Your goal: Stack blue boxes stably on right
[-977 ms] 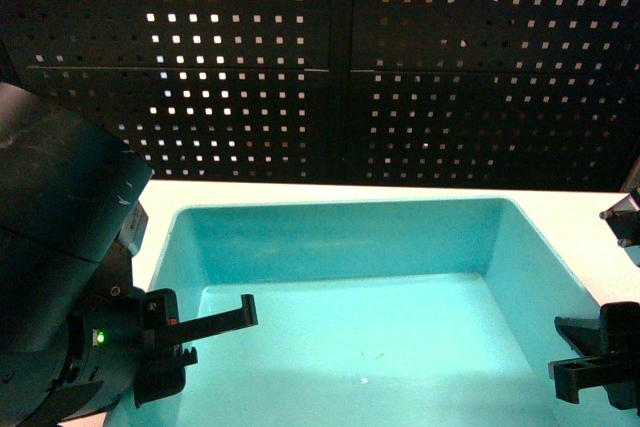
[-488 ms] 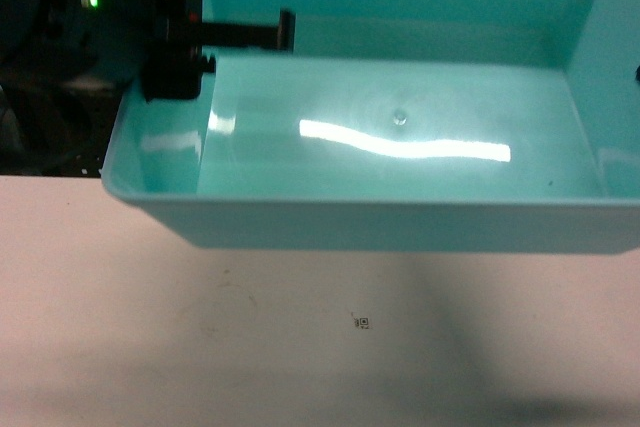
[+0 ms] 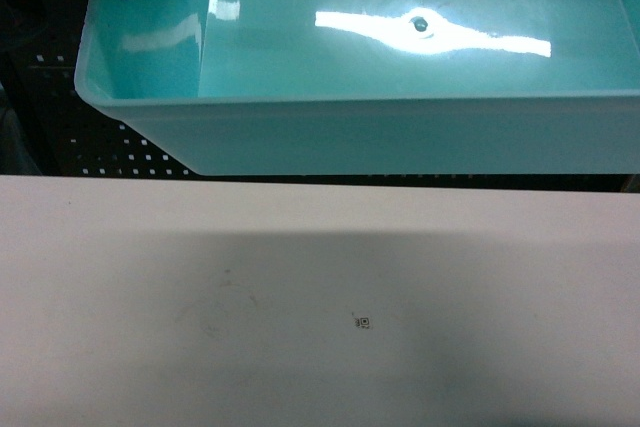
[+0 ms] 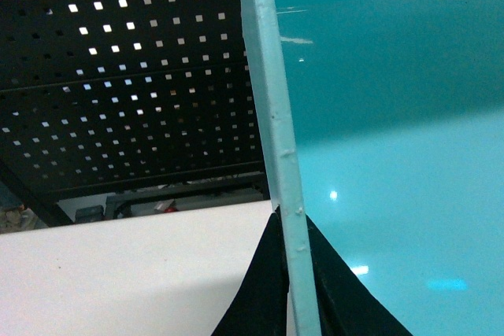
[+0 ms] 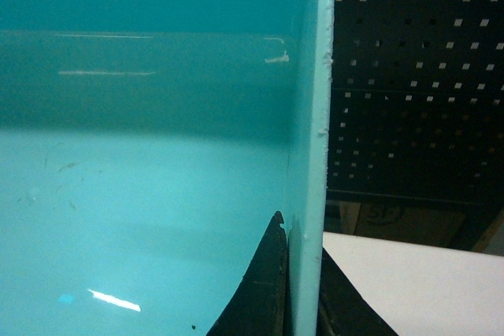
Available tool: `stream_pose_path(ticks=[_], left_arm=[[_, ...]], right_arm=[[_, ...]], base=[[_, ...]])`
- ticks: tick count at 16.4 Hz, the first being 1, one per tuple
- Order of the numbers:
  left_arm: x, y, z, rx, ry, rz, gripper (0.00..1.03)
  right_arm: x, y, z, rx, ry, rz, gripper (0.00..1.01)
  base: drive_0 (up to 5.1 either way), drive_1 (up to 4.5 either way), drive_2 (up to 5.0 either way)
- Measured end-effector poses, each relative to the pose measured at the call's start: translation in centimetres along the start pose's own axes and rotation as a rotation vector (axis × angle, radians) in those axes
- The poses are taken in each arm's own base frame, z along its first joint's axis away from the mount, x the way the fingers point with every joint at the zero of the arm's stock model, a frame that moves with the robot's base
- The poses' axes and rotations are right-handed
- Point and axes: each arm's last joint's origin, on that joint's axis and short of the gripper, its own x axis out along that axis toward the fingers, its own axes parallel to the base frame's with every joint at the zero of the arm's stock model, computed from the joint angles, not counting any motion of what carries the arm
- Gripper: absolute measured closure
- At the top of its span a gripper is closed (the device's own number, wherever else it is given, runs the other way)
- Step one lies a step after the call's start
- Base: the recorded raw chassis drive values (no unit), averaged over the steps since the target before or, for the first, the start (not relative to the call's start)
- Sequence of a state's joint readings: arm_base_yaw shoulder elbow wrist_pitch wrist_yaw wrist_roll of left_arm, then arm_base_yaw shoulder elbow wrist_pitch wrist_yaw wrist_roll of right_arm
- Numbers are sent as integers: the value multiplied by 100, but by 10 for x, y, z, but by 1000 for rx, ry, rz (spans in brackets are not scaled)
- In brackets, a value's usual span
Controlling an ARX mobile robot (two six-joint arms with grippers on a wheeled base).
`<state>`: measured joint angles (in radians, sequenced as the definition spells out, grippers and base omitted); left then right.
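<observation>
A light turquoise tub (image 3: 400, 137) is seen filling the top of the head view, held in the air above a pale table (image 3: 300, 327). Its near wall crosses the frame from left to right, and a bright streak of reflected light lies on its floor. A dark shadow is cast on the table below it. A small dark speck (image 3: 363, 323) is seen on the table near the middle of the frame. Behind the tub, a black perforated panel (image 3: 110, 152) is visible at the left.

In the left wrist view, the left gripper (image 4: 293, 273) is clenched on the tub's rim (image 4: 272, 116), with one black finger on each side of the wall at the bottom centre. In the right wrist view, the right gripper (image 5: 303, 289) is likewise clamped on the opposite rim (image 5: 315, 116), again at the bottom centre. The dark-blue crate cannot be seen in any view.
</observation>
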<state>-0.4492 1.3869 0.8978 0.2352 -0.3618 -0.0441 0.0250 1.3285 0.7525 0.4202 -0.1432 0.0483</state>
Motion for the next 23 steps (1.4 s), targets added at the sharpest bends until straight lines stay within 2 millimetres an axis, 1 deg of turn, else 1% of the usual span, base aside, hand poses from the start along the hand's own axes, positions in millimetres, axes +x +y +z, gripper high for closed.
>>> stream_pose_path(ticks=[5,23], left_arm=[[0,0,-1,2,3,0,101],[0,0,-1,8,2,0,101]], right_arm=[[1,0,-3,2,9,0,99],[1,0,-3,2,10,0,99]], base=[[0,0,0],[-160,-160,-160]])
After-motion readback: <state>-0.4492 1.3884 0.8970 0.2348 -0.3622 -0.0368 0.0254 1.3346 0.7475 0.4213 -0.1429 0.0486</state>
